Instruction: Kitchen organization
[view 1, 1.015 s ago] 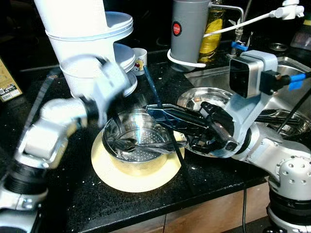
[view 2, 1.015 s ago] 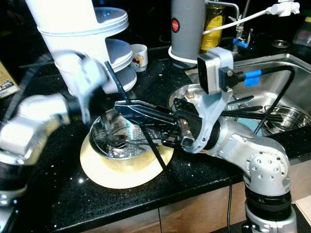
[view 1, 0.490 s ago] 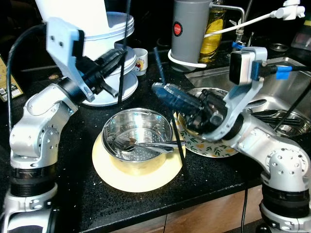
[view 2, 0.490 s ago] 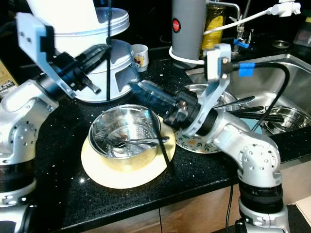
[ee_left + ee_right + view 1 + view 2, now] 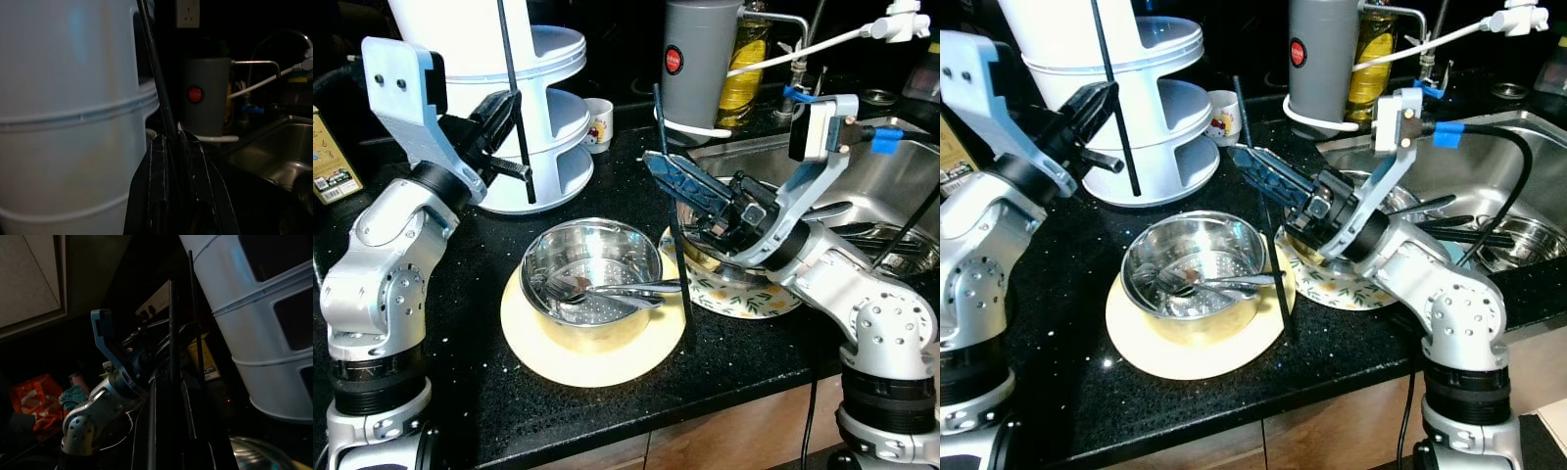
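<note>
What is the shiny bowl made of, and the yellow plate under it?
The strainer bowl looks like polished steel: it is silver, mirrors the light, and has tiny holes in its bottom. The yellow plate beneath it looks like matte plastic or glazed ceramic; its dull, even colour leaves that open.

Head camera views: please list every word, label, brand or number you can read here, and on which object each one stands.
Nothing can be read with certainty.
Round red badge on the tall grey cylindrical container: text too small.
Yellowish box at the counter's left edge: print blurred.
Small white cup with a coloured picture: no legible words.
</note>
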### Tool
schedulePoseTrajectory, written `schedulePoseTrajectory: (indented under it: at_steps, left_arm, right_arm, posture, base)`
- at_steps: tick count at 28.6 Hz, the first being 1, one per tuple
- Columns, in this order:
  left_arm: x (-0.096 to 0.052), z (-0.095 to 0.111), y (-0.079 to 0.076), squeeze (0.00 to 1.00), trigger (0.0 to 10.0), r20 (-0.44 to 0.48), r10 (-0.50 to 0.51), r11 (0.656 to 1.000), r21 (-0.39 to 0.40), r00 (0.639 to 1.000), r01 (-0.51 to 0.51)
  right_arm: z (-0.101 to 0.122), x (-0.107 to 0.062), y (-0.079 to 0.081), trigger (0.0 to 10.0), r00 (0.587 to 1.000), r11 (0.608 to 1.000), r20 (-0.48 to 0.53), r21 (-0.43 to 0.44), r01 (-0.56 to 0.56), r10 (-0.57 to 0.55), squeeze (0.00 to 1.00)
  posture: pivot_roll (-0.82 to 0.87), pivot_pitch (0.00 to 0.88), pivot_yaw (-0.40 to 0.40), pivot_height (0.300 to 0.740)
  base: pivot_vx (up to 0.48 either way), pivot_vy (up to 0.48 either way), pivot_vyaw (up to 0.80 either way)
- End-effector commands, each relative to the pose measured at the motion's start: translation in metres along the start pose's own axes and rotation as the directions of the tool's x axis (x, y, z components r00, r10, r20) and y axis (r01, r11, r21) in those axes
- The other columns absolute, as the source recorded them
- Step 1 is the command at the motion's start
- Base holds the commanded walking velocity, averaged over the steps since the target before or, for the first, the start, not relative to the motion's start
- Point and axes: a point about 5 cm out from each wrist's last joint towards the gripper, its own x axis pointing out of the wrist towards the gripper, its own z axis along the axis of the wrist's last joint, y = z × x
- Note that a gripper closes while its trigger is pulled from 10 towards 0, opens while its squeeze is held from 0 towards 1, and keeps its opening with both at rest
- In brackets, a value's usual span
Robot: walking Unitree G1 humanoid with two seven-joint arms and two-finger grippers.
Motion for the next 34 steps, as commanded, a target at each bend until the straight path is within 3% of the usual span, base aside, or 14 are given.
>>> schedulePoseTrajectory:
  at_steps: [1, 13, 18, 23, 34]
  left_arm:
    - [-0.002, -0.002, -0.002, 0.0, 10.0, -0.018, 0.007, 1.0, 0.005, 1.0, -0.007]
    - [-0.003, -0.008, -0.011, 0.0, 10.0, -0.038, -0.006, 1.0, -0.004, 0.999, 0.006]
    - [-0.006, -0.016, -0.013, 0.0, 10.0, -0.062, 0.003, 1.0, -0.009, 0.998, -0.003]
    - [-0.009, -0.023, -0.014, 0.0, 10.0, -0.086, 0.006, 1.0, -0.02, 0.996, -0.007]
    - [-0.014, -0.029, -0.017, 0.0, 10.0, -0.067, 0.006, 1.0, 0.014, 0.998, -0.005]
  right_arm:
    - [0.004, 0.001, 0.001, 10.0, 1.0, 1.0, 0.021, -0.01, -0.002, 0.002, 0.0]
    - [0.002, -0.001, -0.003, 10.0, 1.0, 1.0, 0.023, -0.003, 0.02, -0.02, 0.0]
    - [-0.003, -0.003, -0.016, 10.0, 0.991, 0.989, 0.011, -0.05, 0.136, -0.135, 0.0]
    - [-0.004, -0.005, -0.025, 10.0, 0.981, 0.979, 0.021, -0.05, 0.196, -0.195, 0.0]
    - [-0.014, -0.003, -0.027, 10.0, 0.978, 0.976, -0.005, -0.064, 0.208, -0.209, 0.0]
  posture:
    - [0.03, 0.0, 0.025, 0.74]
    - [0.03, 0.0, 0.023, 0.74]
    - [0.03, 0.0, 0.022, 0.74]
    - [0.03, 0.0, 0.021, 0.74]
    - [0.03, 0.0, 0.021, 0.74]
  base:
    - [-0.322, 0.0, 0.0]
    - [-0.319, 0.0, 0.0]
    - [-0.288, 0.0, 0.0]
    - [0.0, 0.0, 0.0]
    - [0.0, 0.0, 0.0]
